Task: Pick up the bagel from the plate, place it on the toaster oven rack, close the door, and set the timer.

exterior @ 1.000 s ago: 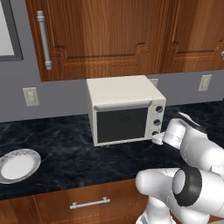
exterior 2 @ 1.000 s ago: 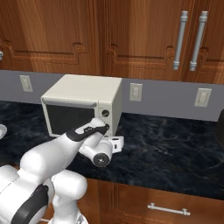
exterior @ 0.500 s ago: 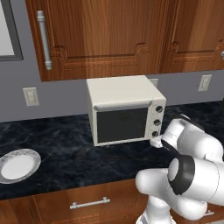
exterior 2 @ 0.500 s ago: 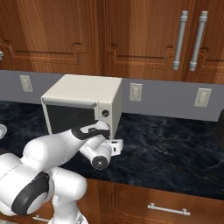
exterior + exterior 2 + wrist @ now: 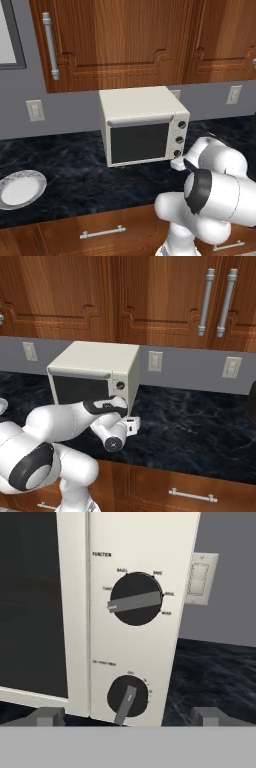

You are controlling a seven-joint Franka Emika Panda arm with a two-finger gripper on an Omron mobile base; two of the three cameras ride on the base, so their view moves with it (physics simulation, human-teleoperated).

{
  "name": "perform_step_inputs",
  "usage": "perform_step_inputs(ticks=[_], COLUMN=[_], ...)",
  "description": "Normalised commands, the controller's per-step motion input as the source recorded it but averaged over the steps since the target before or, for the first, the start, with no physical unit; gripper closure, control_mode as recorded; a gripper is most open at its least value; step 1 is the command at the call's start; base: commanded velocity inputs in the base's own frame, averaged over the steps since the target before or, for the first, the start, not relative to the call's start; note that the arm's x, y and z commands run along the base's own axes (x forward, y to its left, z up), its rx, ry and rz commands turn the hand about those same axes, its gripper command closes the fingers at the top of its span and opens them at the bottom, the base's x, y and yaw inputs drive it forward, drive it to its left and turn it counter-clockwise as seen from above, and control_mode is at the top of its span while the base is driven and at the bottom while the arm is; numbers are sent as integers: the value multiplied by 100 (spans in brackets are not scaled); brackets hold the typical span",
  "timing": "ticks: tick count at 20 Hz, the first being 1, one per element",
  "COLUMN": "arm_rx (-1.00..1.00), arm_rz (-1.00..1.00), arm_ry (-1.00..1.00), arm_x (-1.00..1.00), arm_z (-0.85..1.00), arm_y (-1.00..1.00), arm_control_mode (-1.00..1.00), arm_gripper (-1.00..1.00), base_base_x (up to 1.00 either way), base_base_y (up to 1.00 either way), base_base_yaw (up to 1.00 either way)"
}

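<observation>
The cream toaster oven (image 5: 142, 107) stands on the dark counter with its glass door (image 5: 139, 143) shut. The dark glass hides the toaster oven rack, and the bagel is out of view. At the far left lies the white plate (image 5: 20, 189), and its top is bare. My gripper (image 5: 176, 162) is at the oven's lower right front corner, by the knob column. In the hand view the gripper (image 5: 128, 717) is open, with its fingertips (image 5: 47, 716) standing either side of the lowest knob (image 5: 128, 696). A larger function knob (image 5: 136, 599) is above it.
The black marble counter (image 5: 75, 170) runs left and right of the oven. Wall outlets (image 5: 35, 110) (image 5: 155, 361) are on the grey backsplash. Brown wall cabinets (image 5: 150, 296) hang above, and drawers (image 5: 102, 232) lie below the counter edge.
The arm's elbow has swung upward while the hand stayed close to the oven's knobs. The jaws are as wide as before.
</observation>
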Motion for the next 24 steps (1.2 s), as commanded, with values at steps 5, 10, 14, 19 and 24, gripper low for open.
perform_step_inputs(ticks=[5,10,14,19,24], arm_rx=[0,0,0,0,0], arm_rz=[0,0,0,0,-1], arm_ry=[0,0,0,0,0], arm_x=[15,15,11,12,26], arm_z=[-1,-12,-27,-35,-8], arm_y=[0,0,0,0,0], arm_control_mode=[-100,-100,-100,-100,-100], arm_gripper=[-100,-100,-100,-100,-100], base_base_x=[0,0,0,0,0], base_base_y=[0,0,0,0,0], base_base_yaw=[0,0,0,0,0])
